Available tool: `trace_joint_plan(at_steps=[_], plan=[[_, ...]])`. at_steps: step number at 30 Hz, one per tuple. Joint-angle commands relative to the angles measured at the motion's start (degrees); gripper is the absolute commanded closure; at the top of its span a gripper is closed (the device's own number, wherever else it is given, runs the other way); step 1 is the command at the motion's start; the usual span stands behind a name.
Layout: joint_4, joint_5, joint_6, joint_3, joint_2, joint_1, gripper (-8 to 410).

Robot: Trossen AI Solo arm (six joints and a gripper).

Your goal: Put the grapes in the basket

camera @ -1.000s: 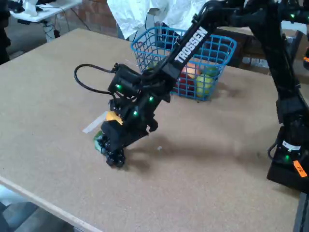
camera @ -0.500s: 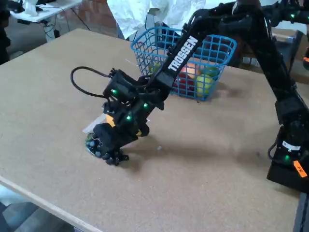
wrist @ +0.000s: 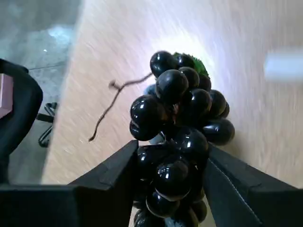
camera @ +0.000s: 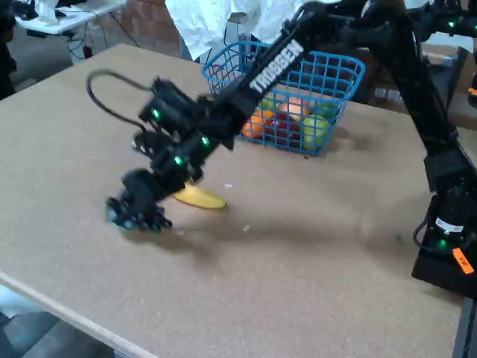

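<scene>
Wrist view — fingers (wrist: 123,175) clamping grapes (wrist: 180,137)

Glossy black grapes (wrist: 177,137) pinched in claw (wrist: 170,177); blue wire basket (camera: 298,86) well apart.

This looks like a robotics lab or workshop. In the fixed view a black robot arm (camera: 417,97) with green indicator lights is mounted at 4 o'clock on a bare particle-board table (camera: 313,291). A brick wall (camera: 149,22) stands at 11 o'clock behind a white bench (camera: 67,16) with trailing cables.
</scene>
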State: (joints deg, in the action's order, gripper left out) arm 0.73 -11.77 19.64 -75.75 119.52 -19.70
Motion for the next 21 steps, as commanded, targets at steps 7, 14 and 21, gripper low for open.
trace_joint_plan(at_steps=[7, 14, 21], plan=[[12.22, 19.52, -33.68, -18.05, -14.64, -0.07, 403], [12.90, 35.58, -36.33, -18.43, -22.91, 2.47, 403], [15.28, 43.32, -35.71, -18.43, -29.40, 7.89, 403]])
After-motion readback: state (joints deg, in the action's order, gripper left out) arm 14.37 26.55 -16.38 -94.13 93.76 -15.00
